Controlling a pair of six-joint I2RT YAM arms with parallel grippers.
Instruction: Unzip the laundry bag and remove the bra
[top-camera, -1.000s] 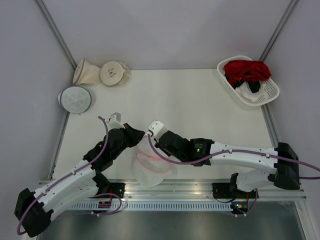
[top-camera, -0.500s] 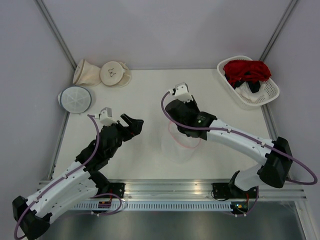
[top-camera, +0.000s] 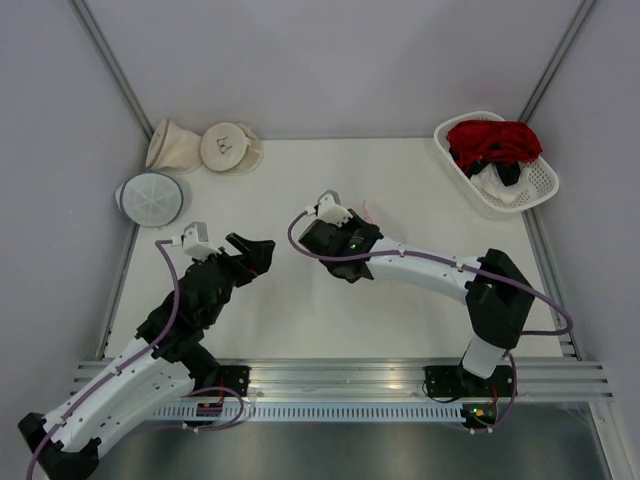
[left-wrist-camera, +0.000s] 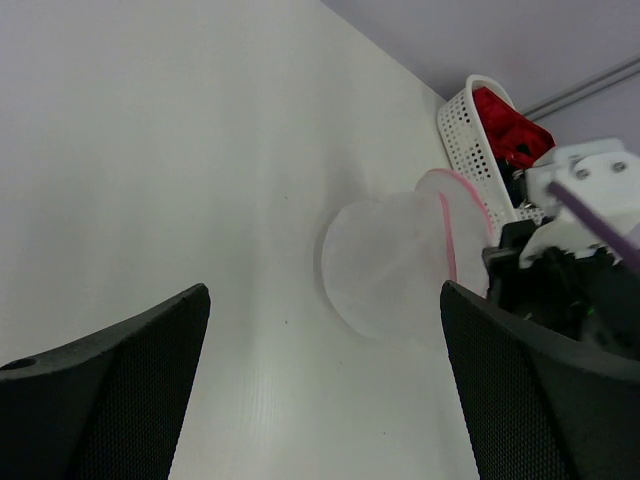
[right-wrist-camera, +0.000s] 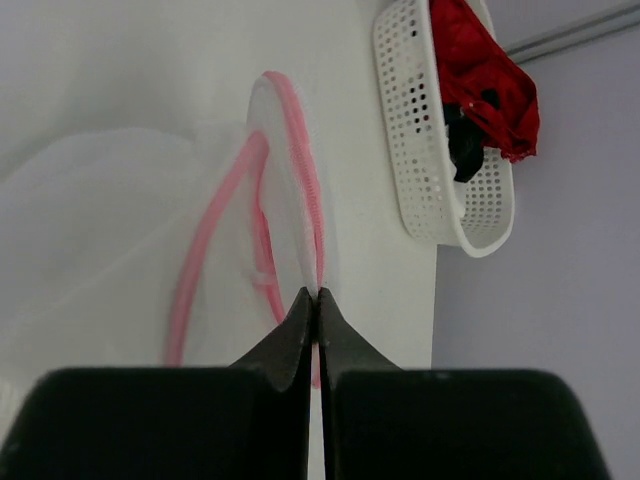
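The laundry bag (right-wrist-camera: 120, 230) is white mesh with a pink rim (right-wrist-camera: 300, 160). My right gripper (right-wrist-camera: 318, 292) is shut on that rim and holds the bag just over the table's middle. In the top view the right gripper (top-camera: 360, 225) covers nearly all of the bag, leaving a pink sliver (top-camera: 368, 212). My left gripper (top-camera: 250, 247) is open, left of the bag and apart from it. Its wrist view shows the laundry bag (left-wrist-camera: 385, 265) beyond the open left gripper (left-wrist-camera: 322, 290). The red bra (top-camera: 495, 140) lies in the white basket (top-camera: 545, 182) at the back right.
A black garment (top-camera: 510, 172) and a white cloth (top-camera: 492, 186) share the basket. Two beige pouches (top-camera: 175, 145) (top-camera: 225, 147) and a white pouch with a grey-blue rim (top-camera: 150, 197) lie at the back left. Metal rails run along the near edge.
My left gripper opened, let go of the bag and drew back to the left. The right arm carried the bag from the near edge up to the table's middle.
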